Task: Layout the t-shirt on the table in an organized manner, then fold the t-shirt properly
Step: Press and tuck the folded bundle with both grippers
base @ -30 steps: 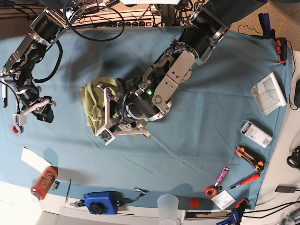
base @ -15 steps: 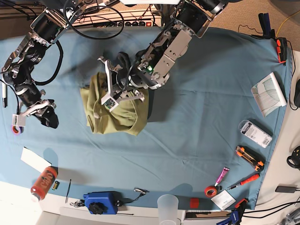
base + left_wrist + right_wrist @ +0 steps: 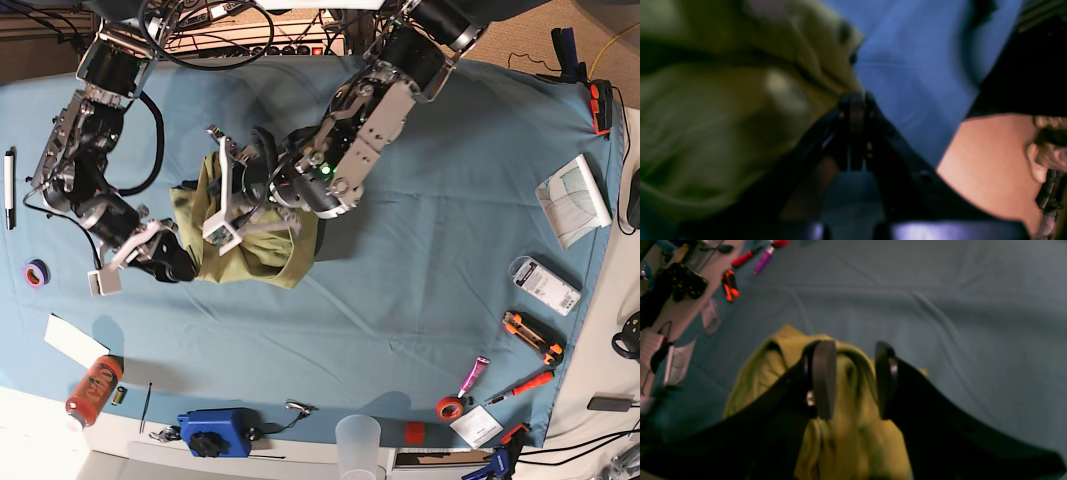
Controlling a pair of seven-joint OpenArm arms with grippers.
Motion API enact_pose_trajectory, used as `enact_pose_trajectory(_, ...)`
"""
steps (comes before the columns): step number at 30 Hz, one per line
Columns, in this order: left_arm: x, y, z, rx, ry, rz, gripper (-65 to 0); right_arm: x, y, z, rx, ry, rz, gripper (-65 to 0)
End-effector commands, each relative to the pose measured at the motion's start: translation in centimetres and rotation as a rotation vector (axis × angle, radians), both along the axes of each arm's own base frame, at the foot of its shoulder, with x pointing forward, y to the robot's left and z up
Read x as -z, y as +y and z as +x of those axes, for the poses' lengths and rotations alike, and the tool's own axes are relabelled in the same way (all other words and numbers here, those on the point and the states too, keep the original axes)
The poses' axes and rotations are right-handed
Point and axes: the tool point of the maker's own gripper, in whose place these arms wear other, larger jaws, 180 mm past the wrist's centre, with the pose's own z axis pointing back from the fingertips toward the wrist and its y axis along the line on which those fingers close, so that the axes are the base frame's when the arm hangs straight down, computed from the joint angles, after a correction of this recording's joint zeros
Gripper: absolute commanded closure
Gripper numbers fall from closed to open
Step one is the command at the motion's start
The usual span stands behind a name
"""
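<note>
1. The t-shirt (image 3: 245, 235) is seen bunched in a crumpled heap on the left half of the table (image 3: 450, 180), not yet laid flat, so spreading is judged to be the step in hand.
2. The left end effector (image 3: 857, 100) is closed tight at the cloth's edge; a pinch of fabric is judged likely, so that an edge can be drawn outward.
3. The right end effector (image 3: 853, 380) is held with its jaws apart over the olive heap, gripping nothing, presumably placed to take an opposite edge.
4. Tools lie well apart along the table's rim.
</note>
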Motion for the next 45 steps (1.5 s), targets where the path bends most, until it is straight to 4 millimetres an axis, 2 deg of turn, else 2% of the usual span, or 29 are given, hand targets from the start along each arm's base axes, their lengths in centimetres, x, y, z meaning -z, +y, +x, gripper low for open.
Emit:
enact_pose_trajectory(1,-3.5,-0.9,0.2,0.009,-0.071,-0.072,0.0,-2.8,-0.2,1.3,-0.003,-0.091,0.006,-20.1)
enact_pose_trajectory(4,-6.0,-0.1,-0.1,-0.006,-0.176,-0.095,0.0,-4.5,0.0,2.3,-0.008,-0.133,0.013,-20.1)
enact_pose_trajectory(6,-6.1,0.5,-0.3,-0.031,-0.198,-0.077,0.0,-5.6,0.4,2.8,-0.027,-0.153,0.029,-19.9)
enact_pose_trajectory(7,-5.8,0.9,-0.3,-0.04,-0.202,-0.057,0.0,-5.8,0.9,2.9,-0.049,-0.149,0.032,-17.8)
enact_pose_trajectory(9,-5.1,1.5,0.0,-0.061,-0.208,-0.006,0.0,-5.7,2.4,2.7,-0.109,-0.123,0.027,-8.9)
enact_pose_trajectory(11,-4.4,2.5,0.6,-0.099,-0.216,0.039,0.0,-5.2,4.0,2.5,-0.166,-0.101,0.017,-1.1)
enact_pose_trajectory(12,-4.1,3.0,1.0,-0.128,-0.215,0.057,0.0,-4.7,4.9,2.4,-0.193,-0.087,0.004,0.0)
enact_pose_trajectory(16,-2.9,5.0,2.1,-0.222,-0.225,0.135,0.0,-2.2,8.1,1.6,-0.299,-0.025,-0.09,0.0)
enact_pose_trajectory(18,-2.4,5.8,2.4,-0.251,-0.225,0.173,0.0,-0.4,8.7,1.5,-0.321,0.01,-0.168,0.0)
enact_pose_trajectory(22,-2.2,6.1,2.5,-0.262,-0.227,0.192,0.0,2.8,7.1,2.4,-0.248,0.023,-0.274,0.0)
enact_pose_trajectory(29,-2.2,6.0,2.4,-0.263,-0.227,0.184,0.0,3.9,2.4,3.1,-0.095,0.065,-0.23,0.0)
enact_pose_trajectory(31,-2.3,6.0,2.5,-0.264,-0.231,0.179,0.0,5.5,1.5,2.7,-0.072,0.118,-0.209,0.0)
enact_pose_trajectory(34,-2.3,5.9,2.5,-0.263,-0.231,0.179,0.0,8.8,1.2,1.7,-0.058,0.221,-0.163,0.0)
enact_pose_trajectory(36,-2.4,5.9,2.5,-0.265,-0.235,0.173,0.0,10.1,1.2,1.2,-0.05,0.261,-0.13,0.0)
enact_pose_trajectory(39,-2.9,5.7,2.8,-0.269,-0.256,0.148,0.0,10.3,1.2,1.1,-0.047,0.265,-0.12,0.0)
enact_pose_trajectory(43,-4.3,4.9,3.5,-0.282,-0.317,0.07,0.0,9.1,1.3,1.6,-0.051,0.227,-0.134,0.0)
enact_pose_trajectory(45,-4.2,4.5,3.8,-0.283,-0.332,0.044,0.0,8.8,1.3,1.7,-0.055,0.218,-0.141,0.0)
